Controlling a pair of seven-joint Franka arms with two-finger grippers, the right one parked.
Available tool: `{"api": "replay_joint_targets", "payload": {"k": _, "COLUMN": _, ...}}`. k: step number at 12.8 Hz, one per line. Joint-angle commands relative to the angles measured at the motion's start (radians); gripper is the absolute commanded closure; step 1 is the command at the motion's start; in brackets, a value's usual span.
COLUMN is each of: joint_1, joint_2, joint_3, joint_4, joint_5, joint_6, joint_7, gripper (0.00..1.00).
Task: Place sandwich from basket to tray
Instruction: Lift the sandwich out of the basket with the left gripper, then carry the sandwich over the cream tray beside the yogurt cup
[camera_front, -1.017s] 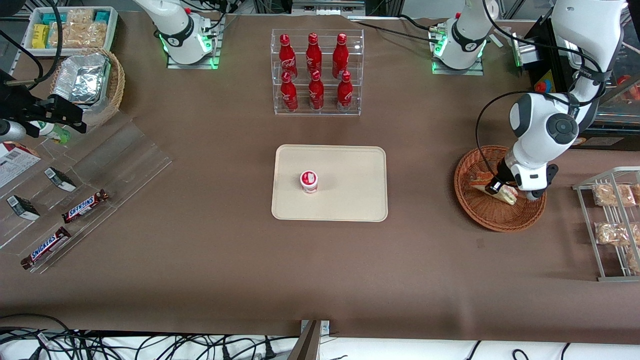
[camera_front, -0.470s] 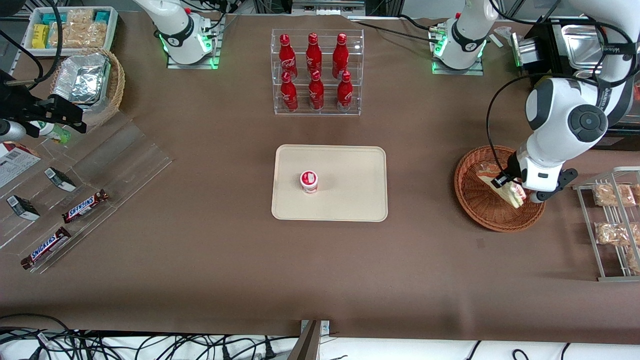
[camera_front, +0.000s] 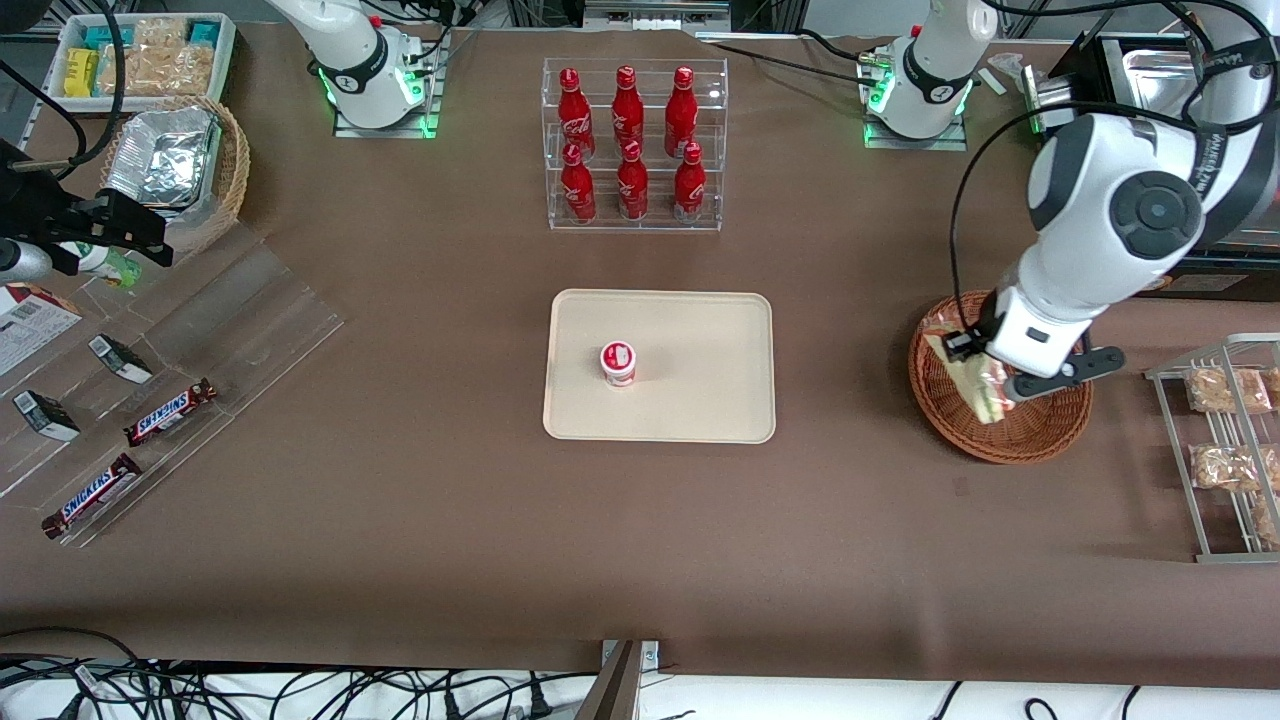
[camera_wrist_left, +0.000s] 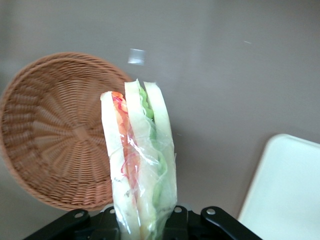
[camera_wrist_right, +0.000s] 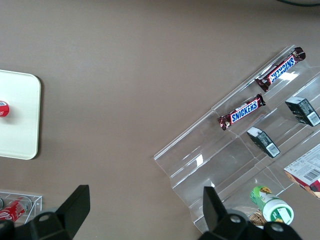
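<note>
The triangular white-bread sandwich in clear wrap (camera_wrist_left: 140, 165) is clamped between the fingers of the left gripper (camera_front: 985, 375) and hangs above the round reddish-brown wicker basket (camera_front: 1040, 440). The hold appears to be at the wedge's base, with most of it unsupported. Slippage on the slick wrap is possible during transfer to the cream-beige plastic tray (camera_front: 700, 400); the small red-lidded cup (camera_front: 618, 362) there could be struck.

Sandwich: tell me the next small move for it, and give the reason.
Probably carry it sideways toward the tray. The gripper is shut on the sandwich, which hangs lifted above the basket; the basket looks empty beneath it. The tray lies toward the parked arm's end, with bare surface beside the small red-lidded cup, so there seems to be room to set it down.
</note>
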Motion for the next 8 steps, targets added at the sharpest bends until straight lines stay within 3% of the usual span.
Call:
{"api": "replay_joint_targets", "payload": {"k": 1, "joint_1": 0.002, "joint_2": 0.023, "joint_3": -0.093, "joint_4": 0.056, "joint_5": -0.003, "joint_6": -0.026, "joint_7": 0.031, "gripper": 0.98}}
{"api": "replay_joint_targets", "payload": {"k": 5, "joint_1": -0.011, "joint_2": 0.065, "joint_3": -0.208, "joint_4": 0.074, "joint_5": -0.027, "joint_6": -0.023, "joint_7": 0.032, "gripper": 0.91}}
{"api": "replay_joint_targets", "payload": {"k": 8, "joint_1": -0.074, "joint_2": 0.117, "joint_3": -0.216, "joint_4": 0.085, "joint_5": -0.017, "joint_6": -0.013, "joint_7": 0.026, "gripper": 0.91}}
